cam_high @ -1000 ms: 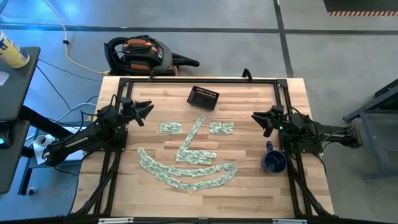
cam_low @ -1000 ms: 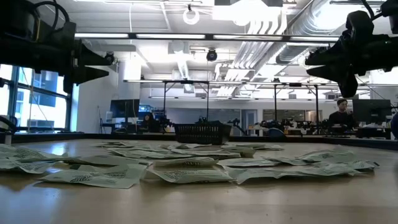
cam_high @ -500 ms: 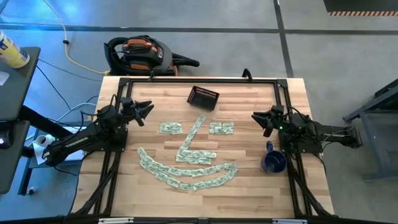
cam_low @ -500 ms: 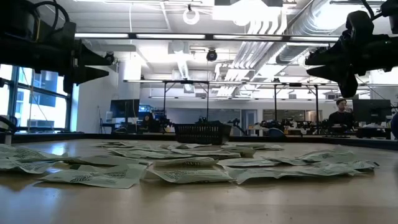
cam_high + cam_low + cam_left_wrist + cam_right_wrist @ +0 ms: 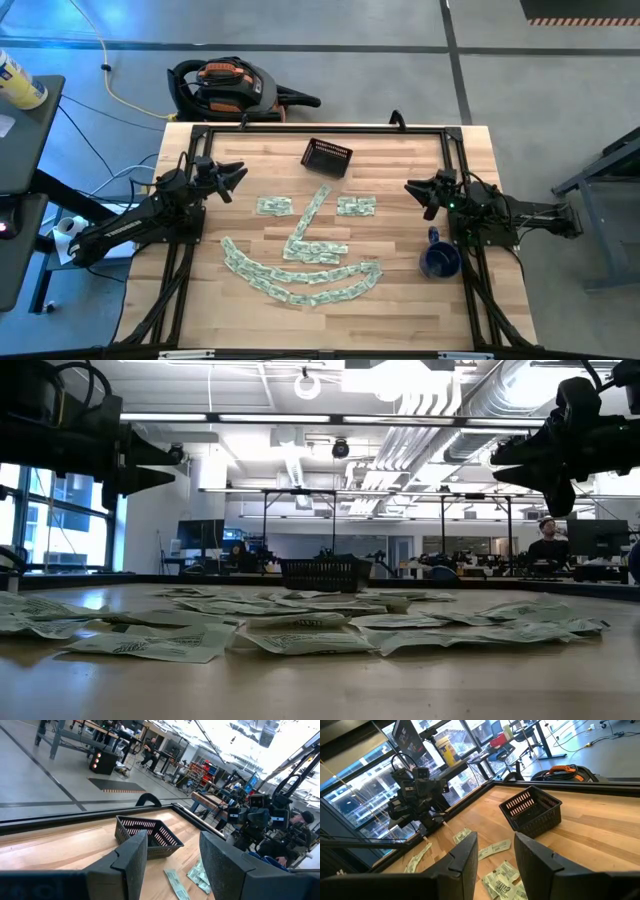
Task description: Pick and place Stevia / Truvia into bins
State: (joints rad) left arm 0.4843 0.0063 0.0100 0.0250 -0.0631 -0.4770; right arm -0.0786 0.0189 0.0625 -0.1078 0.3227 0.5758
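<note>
**Colours on and around the tabletop**

The tabletop [image 5: 400, 300] is pale blond wood in long strips, edged by a black frame. The sachets [image 5: 300, 275] are pale green and white with dark print. The basket [image 5: 327, 157] is brown-black with slatted sides. A mug [image 5: 439, 261] is dark blue. Both arms are black. On the grey floor sits a black and orange vacuum cleaner [image 5: 225, 85] near a yellow cable [image 5: 115, 75].

Many pale green-and-white sachets [image 5: 300, 262] lie flat on the tabletop, laid out like a smiley face: two small clusters, a diagonal strip, a curved band. Small dark slatted basket [image 5: 327, 156] sits upright beyond them, apart, looks empty.
</note>
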